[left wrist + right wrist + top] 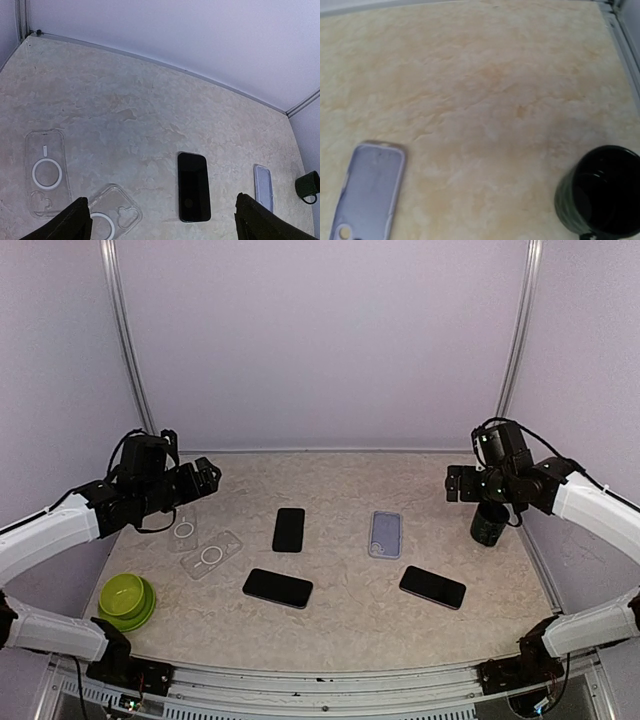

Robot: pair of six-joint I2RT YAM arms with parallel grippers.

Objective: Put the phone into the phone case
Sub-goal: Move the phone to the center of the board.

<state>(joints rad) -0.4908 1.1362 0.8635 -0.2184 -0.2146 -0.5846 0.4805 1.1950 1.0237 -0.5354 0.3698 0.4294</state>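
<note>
Three black phones lie face up on the table: one mid-table (288, 529), also in the left wrist view (194, 186), one near front (277, 587), one at the right front (432, 586). A lavender phone case (385, 534) lies right of centre, also in the right wrist view (369, 192). Two clear cases (209, 554) (183, 528) lie on the left, also in the left wrist view (46, 172) (111, 217). My left gripper (205, 478) (162, 225) hovers wide open and empty above them. My right gripper (454, 483) hovers empty at the back right, fingers apart; they are outside the right wrist view.
A green bowl (127, 599) sits at the front left. A dark mug (489, 523) stands at the right edge under the right arm, also in the right wrist view (602, 192). Walls close the table at back and sides.
</note>
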